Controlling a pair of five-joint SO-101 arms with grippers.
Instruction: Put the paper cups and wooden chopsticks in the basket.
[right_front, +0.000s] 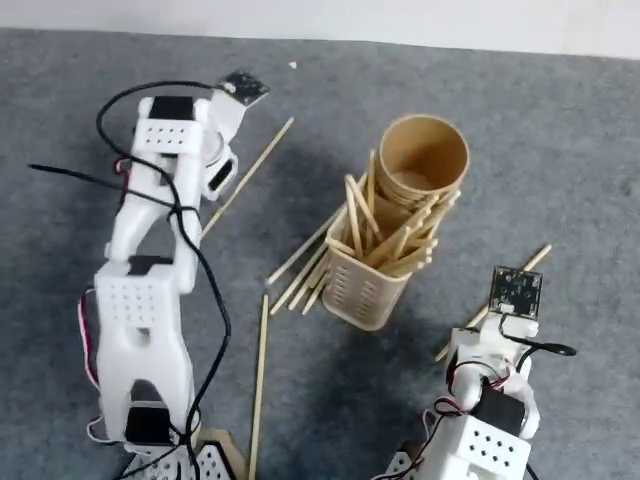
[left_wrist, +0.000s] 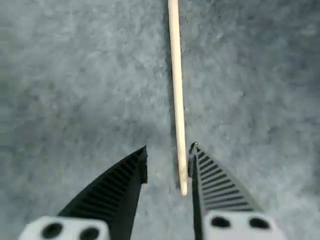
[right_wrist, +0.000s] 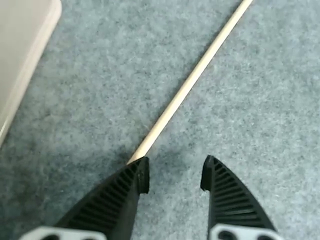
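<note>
The basket (right_front: 365, 285) sits on the grey surface (right_front: 560, 130), slightly toward 3 o'clock from the middle of the high view. A stack of cups (right_front: 425, 160) rests at its 1 o'clock end with the open mouth facing the camera. A bundle of chopsticks (right_front: 385, 235) lies in the basket, the ends poking over the rim beside the cups. Loose sticks (right_front: 300, 272) fan out on the surface at the basket's 9 o'clock side, and their far ends run in under it. A lone stick (right_front: 260, 385) lies at 7 o'clock from the basket, running nearly 12 to 6.

The left arm (right_front: 150, 300) stands at the 9 o'clock side of the high view. It bends over a far stick (right_front: 255, 165) that lies aslant at 10 o'clock from the basket. The left gripper (left_wrist: 169, 150) hangs low over the surface with its fingers spread. The end of the far stick lies between them, right beside one finger and apart from the other. I cannot tell whether it touches that finger.

The right arm (right_front: 490, 420) is at 5 o'clock in the high view. A near stick (right_front: 535, 260) lies aslant at 4 o'clock from the basket and passes under that arm's wrist. The right gripper (right_wrist: 175, 160) is also spread. The end of the near stick meets the tip of one finger and lies outside the gap.
</note>
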